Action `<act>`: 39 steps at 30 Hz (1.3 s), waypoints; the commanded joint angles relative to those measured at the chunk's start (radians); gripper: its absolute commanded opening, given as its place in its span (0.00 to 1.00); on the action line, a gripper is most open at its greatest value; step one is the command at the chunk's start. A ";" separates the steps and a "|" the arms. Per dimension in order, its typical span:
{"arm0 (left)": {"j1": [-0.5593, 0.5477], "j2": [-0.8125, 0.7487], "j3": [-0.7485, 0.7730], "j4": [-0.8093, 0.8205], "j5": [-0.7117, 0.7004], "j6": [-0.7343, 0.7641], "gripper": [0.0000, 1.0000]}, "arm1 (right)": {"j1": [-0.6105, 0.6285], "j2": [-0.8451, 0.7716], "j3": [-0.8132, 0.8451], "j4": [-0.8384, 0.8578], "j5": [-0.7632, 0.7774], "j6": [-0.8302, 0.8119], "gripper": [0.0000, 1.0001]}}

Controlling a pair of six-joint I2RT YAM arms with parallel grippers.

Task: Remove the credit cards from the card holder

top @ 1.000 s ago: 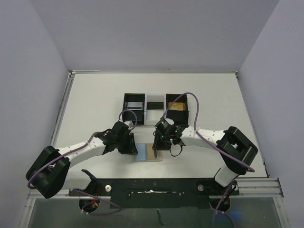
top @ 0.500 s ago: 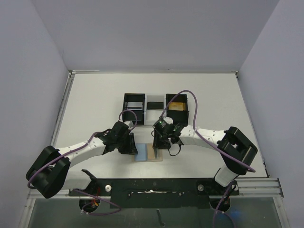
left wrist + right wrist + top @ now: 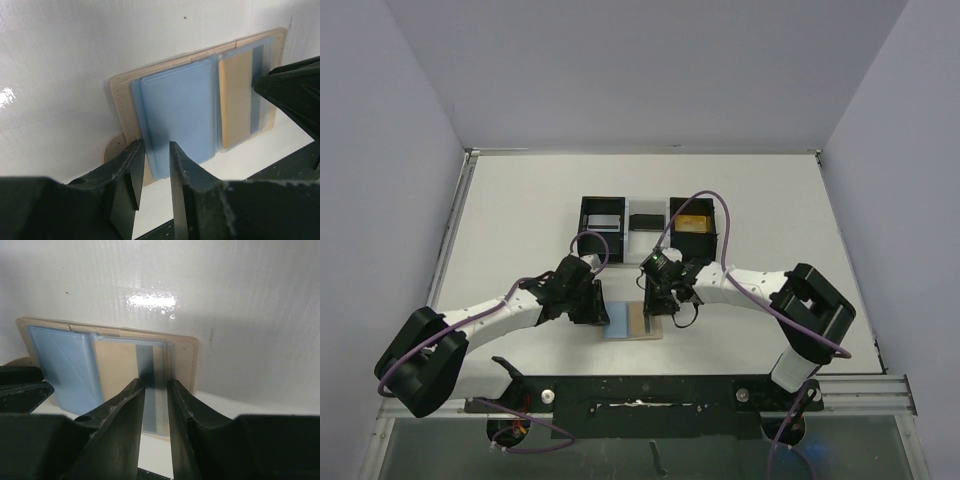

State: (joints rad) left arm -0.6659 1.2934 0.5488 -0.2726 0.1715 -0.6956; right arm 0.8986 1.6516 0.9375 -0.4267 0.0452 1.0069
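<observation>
- While both arms reach in over the white table (image 3: 520, 220), you have the tan card holder (image 3: 653, 325) lying open and flat near the front edge, between the two grippers.
- Your left gripper (image 3: 155, 146) stands at the holder's left end. Its jaws are a narrow gap apart, and they straddle the near edge of the light blue credit card (image 3: 175, 115).
- That card lies on the holder's left half, with stitched tan border showing around it.
- Nothing is visibly clamped in the left jaws. You cannot tell whether the tips press on the holder.
- Your right gripper (image 3: 155, 384) stands over the holder's right half, its jaws also only slightly parted.
- Between those jaws you see a grey-blue card (image 3: 150, 365) sitting in a clear sleeve beside a tan panel. It is not clearly pinched.
- Well behind the grippers sits the black-and-white three-compartment tray (image 3: 582, 215). One yellowish item shows in its right compartment.
</observation>
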 commanded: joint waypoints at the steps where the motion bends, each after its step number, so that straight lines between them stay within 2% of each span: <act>1: -0.004 0.003 0.015 0.033 0.020 0.007 0.25 | 0.018 0.017 0.054 0.006 0.010 -0.016 0.25; 11: -0.004 0.010 0.020 0.036 0.022 0.009 0.24 | 0.026 0.002 0.086 0.000 0.001 -0.034 0.16; 15: -0.003 0.015 0.020 0.038 0.025 0.011 0.24 | 0.026 0.000 0.084 -0.003 0.003 -0.036 0.15; 23: -0.004 0.012 0.017 0.035 0.023 0.010 0.24 | 0.017 0.024 0.058 -0.016 0.004 0.005 0.25; 28: -0.003 0.010 0.015 0.035 0.020 0.010 0.23 | 0.005 0.027 0.001 0.041 -0.038 0.032 0.27; 32: -0.004 0.012 0.017 0.037 0.023 0.009 0.23 | 0.009 0.047 0.014 0.015 -0.022 0.025 0.27; 36: -0.003 0.015 0.018 0.037 0.022 0.012 0.23 | 0.016 0.041 0.029 0.030 -0.024 0.012 0.24; 39: -0.004 0.016 0.017 0.036 0.022 0.012 0.23 | 0.016 0.013 0.031 0.068 -0.049 -0.001 0.17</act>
State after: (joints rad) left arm -0.6659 1.3003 0.5503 -0.2703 0.1726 -0.6949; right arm 0.9035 1.6722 0.9562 -0.4118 0.0261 1.0172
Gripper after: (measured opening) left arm 0.233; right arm 0.212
